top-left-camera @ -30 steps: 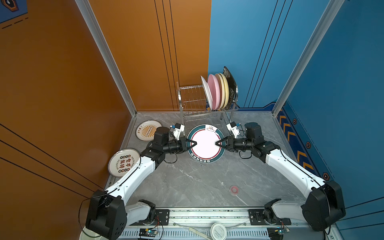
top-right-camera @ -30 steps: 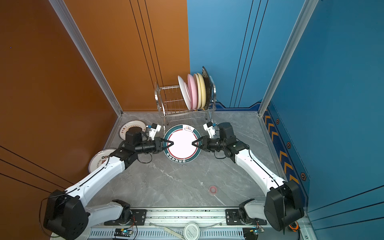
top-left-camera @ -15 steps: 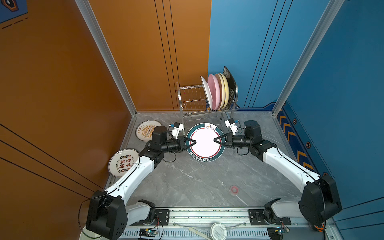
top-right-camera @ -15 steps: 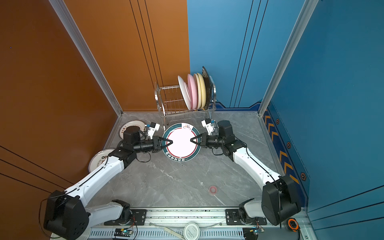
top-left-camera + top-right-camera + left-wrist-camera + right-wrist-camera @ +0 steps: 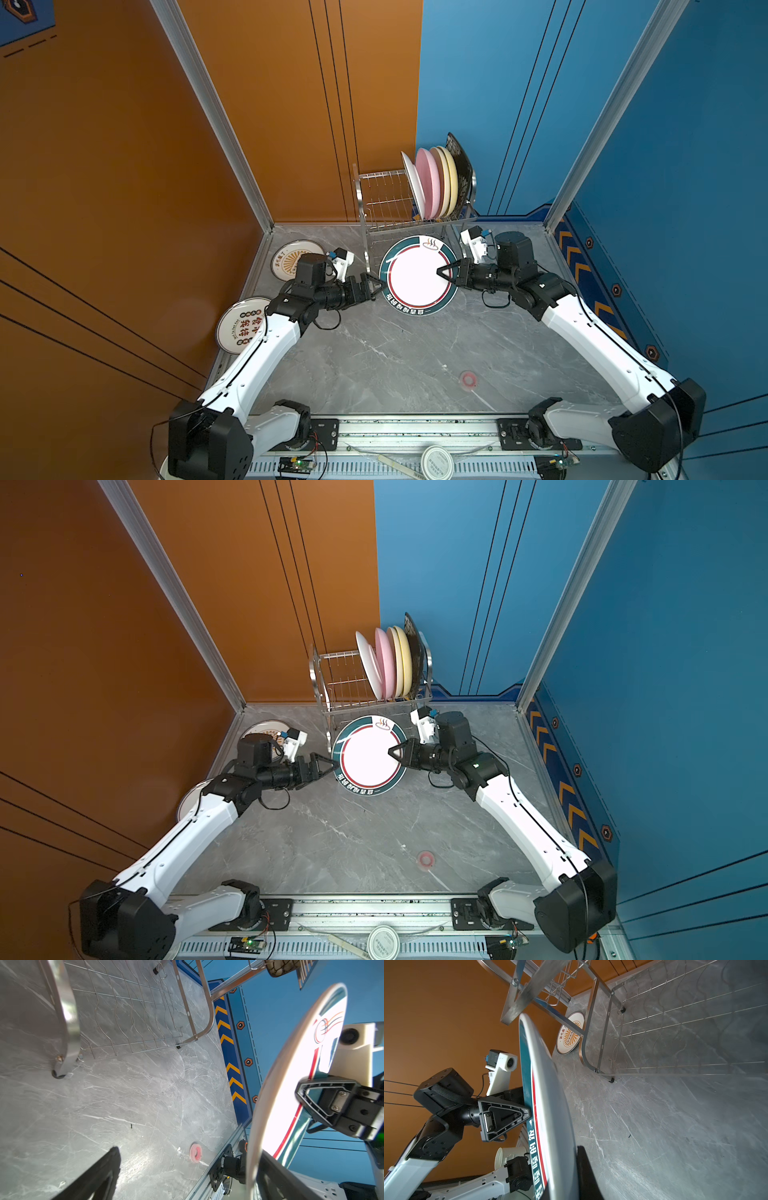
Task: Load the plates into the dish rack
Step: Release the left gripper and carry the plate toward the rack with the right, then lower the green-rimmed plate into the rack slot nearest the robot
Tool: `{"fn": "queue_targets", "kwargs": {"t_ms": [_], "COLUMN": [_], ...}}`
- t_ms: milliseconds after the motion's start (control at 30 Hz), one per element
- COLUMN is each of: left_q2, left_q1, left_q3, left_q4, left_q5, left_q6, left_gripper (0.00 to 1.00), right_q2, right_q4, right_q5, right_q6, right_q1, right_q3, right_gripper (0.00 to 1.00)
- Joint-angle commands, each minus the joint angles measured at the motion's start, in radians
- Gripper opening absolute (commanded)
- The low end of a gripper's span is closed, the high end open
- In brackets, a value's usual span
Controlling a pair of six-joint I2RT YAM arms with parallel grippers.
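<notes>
1. The teal-rimmed plate (image 5: 415,276) hangs clear of the table, tilted with its white face up, just in front of the dish rack (image 5: 384,203).
2. The right gripper (image 5: 445,272) is clamped on the plate's rim, with one black finger lying across the white face. Its arm reaches toward the rack with the wrist level.
3. The left gripper (image 5: 374,286) has its jaws spread wide astride the opposite rim and grips nothing. Its arm stretches low toward the rack.
4. White Chinese characters run along the glossy teal band, too small to read. A thin red ring lies inside the band. A steaming-bowl emblem (image 5: 430,244) marks the rim nearest the rack.
5. The rack is shiny steel wire with a wavy lower shelf. Standing on edge in its upper tier are a white plate (image 5: 411,183), a pink plate (image 5: 428,183), two cream-yellow plates (image 5: 446,178) and a black floral plate (image 5: 462,166).
6. Left of the rack, two round orange-print plates (image 5: 291,259) with Chinese lettering lie flat on the grey marble-look table (image 5: 395,353).
</notes>
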Motion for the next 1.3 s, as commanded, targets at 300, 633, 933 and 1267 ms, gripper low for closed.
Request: {"fn": "queue_targets", "kwargs": {"t_ms": [300,633,933,1267], "left_q2": [0.014,0.009,0.020,0.021], "left_q1": [0.021,0.017,0.004,-0.005], "left_q3": [0.047,0.031,0.018,0.005], "left_q4": [-0.128,-0.136,-0.136,-0.119], "left_q5": [-0.160,-0.179,-0.187,-0.174], "left_q6": [0.089,0.105,0.135,0.141], "left_gripper": [0.98,0.98,0.98,0.98], "right_q2": [0.101,0.320,0.536,0.652], "right_q4": [-0.441,-0.552,-0.396,0.078], "right_q5": [0.659,1.110,1.394,1.522], "right_q6": [-0.146,-0.275,-0.470,-0.719], "right_q1": [0.271,0.445,0.517,0.526], "right_q3": [0.520,0.943,1.196,1.123], "right_gripper": [0.00,0.00,0.00,0.00]}}
